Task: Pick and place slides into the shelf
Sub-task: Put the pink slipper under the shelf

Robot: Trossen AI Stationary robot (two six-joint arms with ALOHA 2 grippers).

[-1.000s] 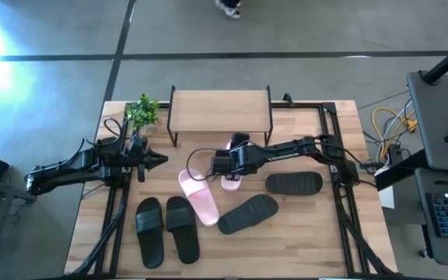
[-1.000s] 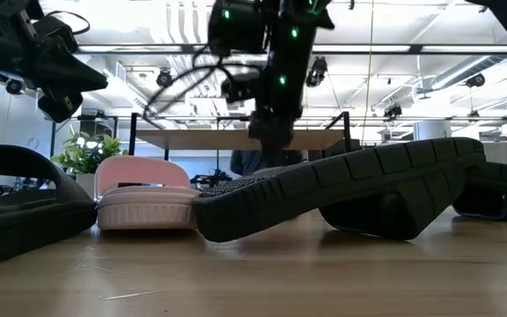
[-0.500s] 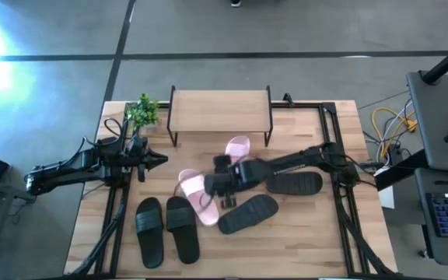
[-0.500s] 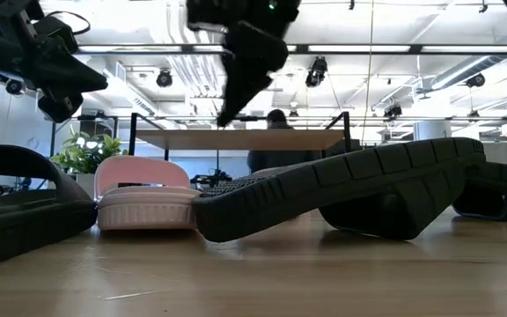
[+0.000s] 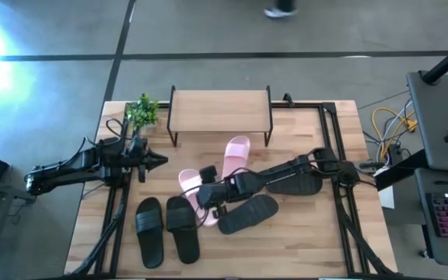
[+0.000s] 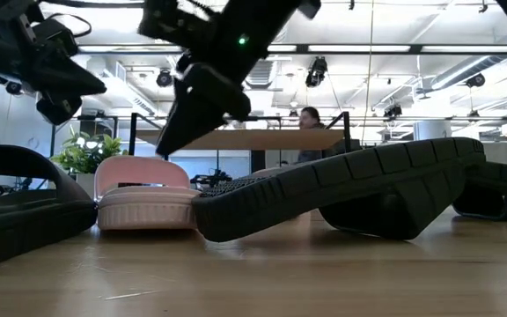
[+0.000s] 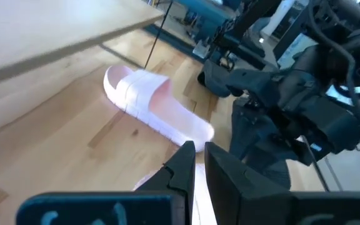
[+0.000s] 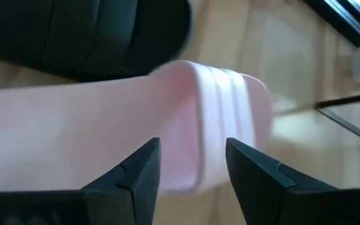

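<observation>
Seen from above, a wooden counter (image 5: 317, 241) holds six slides and a small shelf (image 5: 220, 111) at its far edge, its top board bare. None of the slides is on the shelf yet.

The step in hand looks like the approach to a pick. The right arm reaches across the middle of the counter, and the right end effector (image 5: 206, 194) hovers over the nearer pink slide (image 5: 190, 183), which lies beside a black pair (image 5: 166, 227). In the right wrist view the two fingers (image 8: 133, 178) stand well apart with the pink slide's strap (image 8: 220, 112) showing between them; they hold nothing, and whether they touch the slide cannot be told.

The second pink slide (image 5: 235, 155) lies just in front of the shelf. Two more black slides lie to the right: one tilted (image 5: 248, 214), one flat (image 5: 295, 183).

The left end effector (image 5: 155, 160) waits at the left side of the counter near a small green plant (image 5: 141, 111), fingers nearly together and empty.

The next move probably calls for lowering the fingers around the strap or side of the pink slide, closing firmly, then lifting clear of the neighbouring black slides before carrying it to the shelf.
</observation>
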